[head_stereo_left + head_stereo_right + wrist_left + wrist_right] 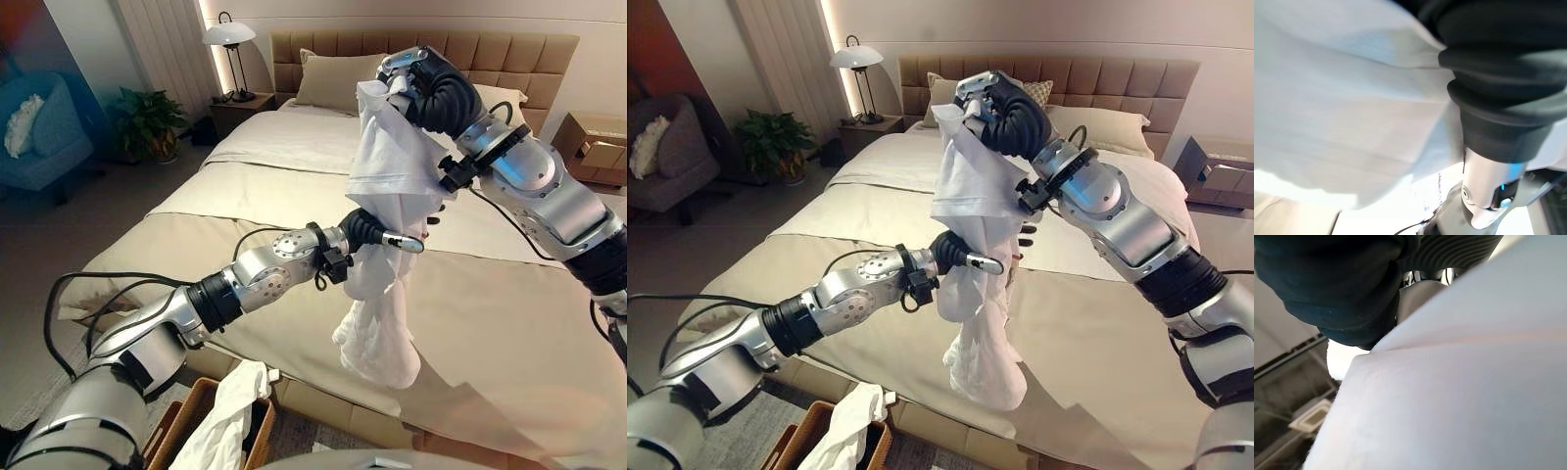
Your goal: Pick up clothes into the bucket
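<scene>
Bedroom, beige bed (509, 323), lamp (227, 34) at headboard. Left eye view: white garment (387, 166) suspended over bed, long axis vertical, tail pointing down. Right hand (416, 78) curled on top edge; left hand (377, 235) open beside mid-section. Wicker bucket (171, 421) below, one white cloth (230, 416) already draped in. Right eye view: same arrangement; transfer to bucket outstanding. Left wrist view: white fabric against dark cover. Right wrist view: fabric close against hand.
</scene>
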{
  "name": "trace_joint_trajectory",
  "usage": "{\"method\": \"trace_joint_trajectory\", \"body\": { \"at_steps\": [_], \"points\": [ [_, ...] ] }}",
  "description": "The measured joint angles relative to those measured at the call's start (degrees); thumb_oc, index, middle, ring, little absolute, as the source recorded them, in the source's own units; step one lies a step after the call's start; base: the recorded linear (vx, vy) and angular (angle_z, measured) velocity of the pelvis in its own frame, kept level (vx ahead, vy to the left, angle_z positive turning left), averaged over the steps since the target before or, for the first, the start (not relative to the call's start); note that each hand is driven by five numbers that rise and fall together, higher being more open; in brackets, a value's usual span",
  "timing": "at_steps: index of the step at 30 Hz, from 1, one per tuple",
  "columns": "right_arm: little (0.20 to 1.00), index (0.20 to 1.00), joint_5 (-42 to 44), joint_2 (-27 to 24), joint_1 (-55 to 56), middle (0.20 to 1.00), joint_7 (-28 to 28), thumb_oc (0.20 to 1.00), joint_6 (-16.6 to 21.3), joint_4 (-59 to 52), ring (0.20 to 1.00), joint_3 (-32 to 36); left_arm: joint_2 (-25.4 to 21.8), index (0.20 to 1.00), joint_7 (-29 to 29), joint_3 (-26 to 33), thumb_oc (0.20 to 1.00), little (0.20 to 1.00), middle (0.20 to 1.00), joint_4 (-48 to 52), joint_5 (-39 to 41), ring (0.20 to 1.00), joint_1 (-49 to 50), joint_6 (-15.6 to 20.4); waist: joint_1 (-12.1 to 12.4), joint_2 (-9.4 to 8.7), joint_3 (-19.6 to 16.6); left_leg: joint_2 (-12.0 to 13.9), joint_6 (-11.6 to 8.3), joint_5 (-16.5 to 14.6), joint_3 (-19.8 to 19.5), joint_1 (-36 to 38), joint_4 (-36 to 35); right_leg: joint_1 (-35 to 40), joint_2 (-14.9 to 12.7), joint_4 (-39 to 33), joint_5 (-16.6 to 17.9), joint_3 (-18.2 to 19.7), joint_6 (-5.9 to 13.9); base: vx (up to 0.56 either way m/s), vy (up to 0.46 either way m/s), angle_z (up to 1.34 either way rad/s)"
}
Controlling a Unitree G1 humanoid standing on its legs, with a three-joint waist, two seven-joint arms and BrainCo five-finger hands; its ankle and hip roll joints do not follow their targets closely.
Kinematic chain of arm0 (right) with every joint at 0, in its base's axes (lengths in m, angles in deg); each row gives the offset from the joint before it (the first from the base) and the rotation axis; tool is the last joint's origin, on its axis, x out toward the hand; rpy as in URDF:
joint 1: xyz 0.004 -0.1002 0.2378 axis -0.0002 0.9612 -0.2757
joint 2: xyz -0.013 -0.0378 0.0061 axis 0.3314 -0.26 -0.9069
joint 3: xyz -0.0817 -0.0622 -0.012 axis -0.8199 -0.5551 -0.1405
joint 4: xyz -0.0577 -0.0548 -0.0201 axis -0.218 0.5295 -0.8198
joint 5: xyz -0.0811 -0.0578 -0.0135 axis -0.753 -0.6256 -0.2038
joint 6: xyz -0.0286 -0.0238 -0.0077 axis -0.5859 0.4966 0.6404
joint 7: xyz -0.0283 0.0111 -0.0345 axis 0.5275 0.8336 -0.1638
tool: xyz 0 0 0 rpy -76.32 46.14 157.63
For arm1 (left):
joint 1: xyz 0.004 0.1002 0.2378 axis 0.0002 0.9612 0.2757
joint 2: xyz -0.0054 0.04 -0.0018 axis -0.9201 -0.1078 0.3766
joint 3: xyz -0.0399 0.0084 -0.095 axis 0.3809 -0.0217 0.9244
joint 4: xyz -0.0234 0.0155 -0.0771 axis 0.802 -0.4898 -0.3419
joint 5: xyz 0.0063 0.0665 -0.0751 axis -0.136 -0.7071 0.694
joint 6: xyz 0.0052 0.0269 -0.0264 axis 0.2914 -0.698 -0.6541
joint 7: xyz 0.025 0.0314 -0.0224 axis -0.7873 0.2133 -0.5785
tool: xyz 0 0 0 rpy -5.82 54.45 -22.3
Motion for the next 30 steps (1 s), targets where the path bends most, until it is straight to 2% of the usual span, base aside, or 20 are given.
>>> {"method": "trace_joint_trajectory", "body": {
  "at_steps": [1, 2, 3, 4, 10, 13, 17, 21, 23, 24, 25, 26, 27, 30],
  "points": [
    [0.2, 0.2, 0.0, 0.02, -0.2, 0.2, 0.0, 0.2, 0.0, 0.8, 0.2, -0.01, -0.62, 0.733, 0.57, -0.11, 0.733, 0.733, 0.733, 0.13, 0.03, 0.733, -0.03, -0.25, -0.04, 0.01, -0.01, -0.01, 0.0, 0.0, 0.01, 0.0, -0.01, -0.07, -0.01, 0.0, 0.0, 0.01, 0.0, 0.0, 0.0, 0.0],
    [0.2, 0.2, 0.0, 0.08, -0.34, 0.2, 0.0, 0.2, 0.0, 1.26, 0.2, -0.02, -0.98, 0.617, 0.7, -0.54, 0.617, 0.617, 0.617, 0.13, 0.03, 0.617, -0.19, -0.24, -0.05, 0.01, -0.02, -0.01, 0.0, 0.0, 0.02, 0.0, -0.01, -0.11, -0.01, 0.0, 0.0, 0.02, 0.0, 0.0, 0.0, 0.0],
    [0.2, 0.2, -0.01, 0.25, -0.9, 0.2, 0.01, 0.2, 0.01, 2.47, 0.2, -0.04, -1.69, 0.354, 1.09, -1.28, 0.354, 0.354, 0.354, 0.12, -0.01, 0.354, -0.36, -0.3, -0.09, 0.03, -0.03, -0.02, 0.0, 0.0, 0.04, 0.02, -0.02, -0.13, -0.02, 0.0, 0.0, 0.04, 0.0, 0.0, 0.0, 0.0],
    [0.2, 0.2, -0.01, 0.26, -1.21, 0.2, 0.01, 0.2, 0.01, 2.95, 0.2, -0.04, -1.82, 0.2, 1.2, -1.29, 0.2, 0.2, 0.2, 0.12, -0.02, 0.2, -0.36, -0.31, -0.1, 0.04, -0.03, -0.02, 0.0, 0.0, 0.05, 0.01, -0.05, -0.16, -0.02, 0.0, 0.0, 0.06, 0.0, 0.0, 0.0, 0.0],
    [0.2, 0.2, -0.1, 1.07, -4.52, 0.2, 0.98, 0.2, 0.48, 7.43, 0.2, -0.03, -5.41, 0.2, 1.58, -3.43, 0.2, 0.2, 0.2, -0.04, -0.99, 0.2, -2.94, -0.06, -0.89, 0.29, -0.2, -0.03, 0.0, 0.0, 0.09, 0.01, -0.07, -0.2, -0.02, -0.04, 0.0, 0.13, 0.01, 0.0, 0.0, 0.0],
    [0.2, 0.2, -0.1, 0.97, -4.43, 0.2, 1.49, 0.2, 0.58, 8.75, 0.2, 0.07, -9.31, 0.2, 1.76, -5.54, 0.2, 0.2, 0.2, -1.57, -5.98, 0.2, -6.99, -0.04, -1.18, 1.04, -0.58, -0.05, 0.0, 0.0, 0.21, 0.02, -0.07, -0.23, -0.08, -0.08, -0.01, 0.22, 0.01, 0.0, 0.0, 0.0],
    [0.2, 0.2, -0.11, 0.84, -2.97, 0.2, 1.55, 0.2, 0.6, 8.24, 0.2, 1.27, -11.46, 0.2, 1.71, -5.71, 0.2, 0.2, 0.2, -1.98, -10.21, 0.2, -8.09, 0.28, -1.05, 2.29, -1.29, -0.05, 0.0, 0.0, 0.16, 0.02, -0.17, -0.22, -0.05, -0.17, -0.02, 0.18, 0.02, 0.0, 0.0, 0.0],
    [0.2, 0.2, -0.08, 0.73, 5.02, 0.2, 1.63, 0.2, 0.7, 5.93, 0.2, 7.87, -13.74, 0.2, 1.61, -5.56, 0.2, 0.2, 0.2, -1.54, -12.18, 0.2, -8.16, 1.1, -0.9, 2.82, -1.16, -0.01, 0.0, -0.01, 0.09, 0.0, -0.18, -0.22, -0.02, -0.13, -0.05, 0.11, 0.03, 0.0, 0.0, 0.0],
    [0.2, 0.2, -0.07, 0.8, 12.16, 0.2, 1.59, 0.2, 0.71, 3.59, 0.2, 13.52, -15.49, 0.2, 1.49, -5.07, 0.2, 0.2, 0.2, -0.91, -13.39, 0.2, -8.15, 2.06, -0.83, 3.02, -1.04, -0.01, 0.0, -0.02, 0.04, -0.05, -0.35, -0.33, -0.03, -0.11, -0.07, 0.06, 0.02, 0.0, 0.0, 0.0],
    [0.435, 0.435, -0.03, 0.9, 14.24, 0.435, 1.61, 0.435, 0.71, 3.08, 0.435, 14.96, -15.78, 0.2, 1.36, -4.54, 0.2, 0.2, 0.2, -0.86, -14.09, 0.2, -8.15, 2.31, -0.83, 3.06, -1.01, -0.02, -0.01, -0.02, 0.02, -0.06, -0.4, -0.36, -0.03, -0.11, -0.06, 0.03, 0.01, 0.0, 0.0, 0.0],
    [0.884, 0.884, -0.02, 0.92, 17.18, 0.884, 1.62, 0.884, 0.68, 2.84, 0.884, 16.46, -16.07, 0.2, 1.05, -3.25, 0.2, 0.2, 0.2, -0.99, -15.68, 0.2, -8.09, 2.51, -0.85, 3.38, -0.84, -0.07, -0.01, -0.02, 0.01, -0.1, -0.49, -0.43, -0.07, -0.08, -0.07, 0.03, 0.01, 0.0, 0.0, 0.0],
    [1.0, 1.0, -0.07, 1.09, 19.49, 1.0, 1.61, 1.0, 0.59, 1.8, 1.0, 18.78, -16.13, 0.2, 0.88, -2.44, 0.2, 0.2, 0.2, -1.02, -16.86, 0.2, -8.06, 2.77, -0.74, 3.48, -0.74, -0.08, -0.01, -0.02, -0.05, -0.17, -0.51, -0.52, -0.09, -0.06, -0.08, -0.03, 0.02, 0.01, -0.014, 0.04],
    [1.0, 1.0, -0.06, 1.65, 23.63, 1.0, 1.69, 1.0, 0.68, 0.39, 1.0, 22.72, -16.38, 0.2, 0.17, -0.66, 0.2, 0.2, 0.2, -1.46, -18.59, 0.2, -7.86, 3.47, -0.69, 3.65, -0.54, -0.12, -0.01, -0.02, -0.2, -0.3, -0.53, -0.55, -0.12, -0.09, -0.09, -0.18, -0.03, 0.0, 0.0, 0.0],
    [1.0, 1.0, -0.11, 2.74, 29.57, 1.0, 2.14, 1.0, 0.67, -0.01, 1.0, 28.08, -17.6, 0.2, -1.46, 1.9, 0.2, 0.2, 0.2, -2.93, -23.61, 0.2, -7.8, 4.85, -0.69, 3.88, -0.31, -0.11, -0.01, -0.02, -0.43, -0.46, -0.52, -0.6, -0.12, -0.1, -0.25, -0.39, -0.2, 0.0, -0.008, 0.03]
  ]
}}
